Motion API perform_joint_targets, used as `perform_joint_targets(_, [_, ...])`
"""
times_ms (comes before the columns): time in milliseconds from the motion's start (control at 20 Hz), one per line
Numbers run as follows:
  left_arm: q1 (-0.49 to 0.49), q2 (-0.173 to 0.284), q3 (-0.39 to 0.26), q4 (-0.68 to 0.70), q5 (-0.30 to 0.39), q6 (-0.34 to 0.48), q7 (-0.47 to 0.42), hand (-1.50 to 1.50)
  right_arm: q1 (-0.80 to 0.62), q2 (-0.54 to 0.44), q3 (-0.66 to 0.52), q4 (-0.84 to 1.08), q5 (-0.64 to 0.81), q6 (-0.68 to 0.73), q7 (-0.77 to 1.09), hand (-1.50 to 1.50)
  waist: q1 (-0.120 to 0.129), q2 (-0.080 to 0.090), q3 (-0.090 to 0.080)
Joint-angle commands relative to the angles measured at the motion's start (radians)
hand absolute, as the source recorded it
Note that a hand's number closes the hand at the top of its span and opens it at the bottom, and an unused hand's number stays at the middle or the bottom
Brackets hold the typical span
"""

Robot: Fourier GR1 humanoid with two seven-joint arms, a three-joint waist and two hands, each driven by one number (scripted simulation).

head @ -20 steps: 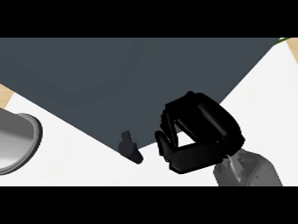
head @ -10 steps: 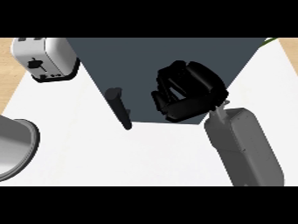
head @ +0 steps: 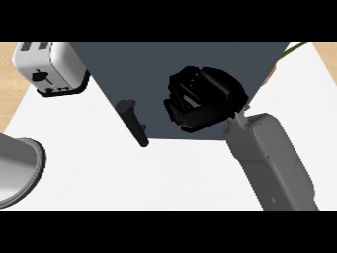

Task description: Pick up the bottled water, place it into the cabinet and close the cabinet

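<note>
Since the earlier frame my right hand [head: 204,99] has risen to center frame against the dark cabinet [head: 149,64], fingers [head: 177,109] curled on nothing I can see, bottled water hidden, so I should press the door flush.

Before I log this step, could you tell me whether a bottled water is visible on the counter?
No; the counter shows only the cabinet, a toaster, a metal pot and a partly hidden green and orange object.
</note>
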Motion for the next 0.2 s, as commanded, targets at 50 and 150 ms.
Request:
perform_joint_targets(50, [0.013,0.006,0.027,0.012,0.033,-0.035,0.023,-1.5,-0.19,0.031,-0.07,0.175,-0.019,-0.051,-0.011,1.5,0.039,0.034,-0.026])
perform_joint_targets(150, [-0.002,-0.017,0.006,-0.04,0.002,0.013,0.037,-1.5,-0.194,0.031,-0.057,0.174,-0.026,-0.055,-0.015,1.5,0.029,0.034,-0.025])
